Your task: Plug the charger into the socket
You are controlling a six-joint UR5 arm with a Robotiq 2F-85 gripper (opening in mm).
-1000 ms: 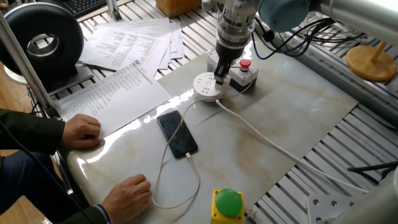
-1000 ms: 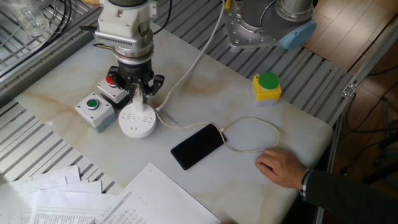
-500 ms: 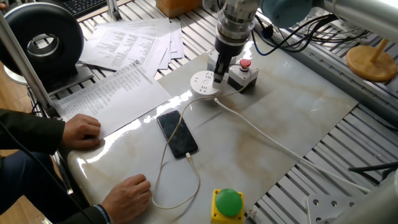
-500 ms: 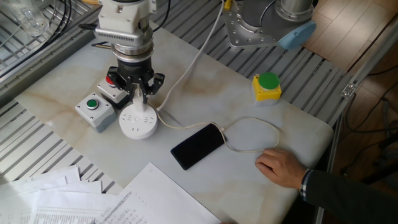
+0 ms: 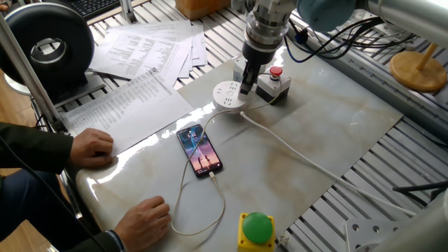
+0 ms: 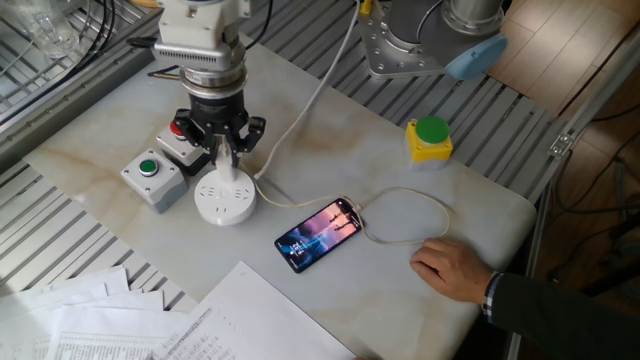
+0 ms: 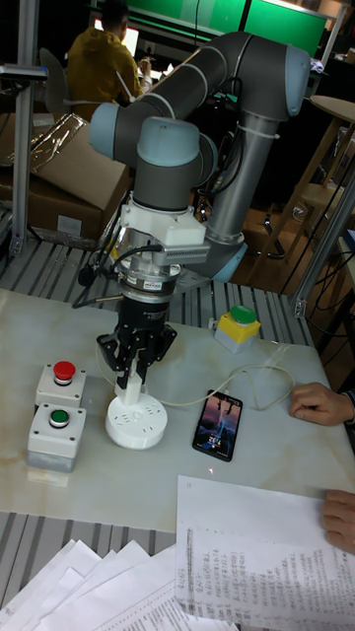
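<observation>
The round white socket (image 5: 226,96) (image 6: 222,203) (image 7: 136,424) lies on the marble slab. My gripper (image 5: 246,85) (image 6: 226,160) (image 7: 132,380) stands upright over its top, shut on the small white charger (image 6: 223,170), which sits down on the socket and is mostly hidden by the fingers. A thin white cable (image 5: 183,192) (image 6: 405,195) runs from the charger to a black smartphone (image 5: 199,150) (image 6: 318,234) (image 7: 219,426), whose screen is lit. The socket's thick white cord (image 5: 294,154) trails off across the slab.
A red-button box (image 5: 274,79) (image 7: 59,383) and a green-button box (image 6: 152,177) (image 7: 51,430) stand right beside the socket. A yellow box with a green dome (image 5: 256,229) (image 6: 430,138) sits near the slab's edge. A person's hands (image 5: 91,148) (image 6: 455,268) rest on the slab. Papers (image 5: 140,49) lie nearby.
The smartphone's screen has gone from dark to lit. The gripper stays on the charger over the socket, which has shifted slightly.
</observation>
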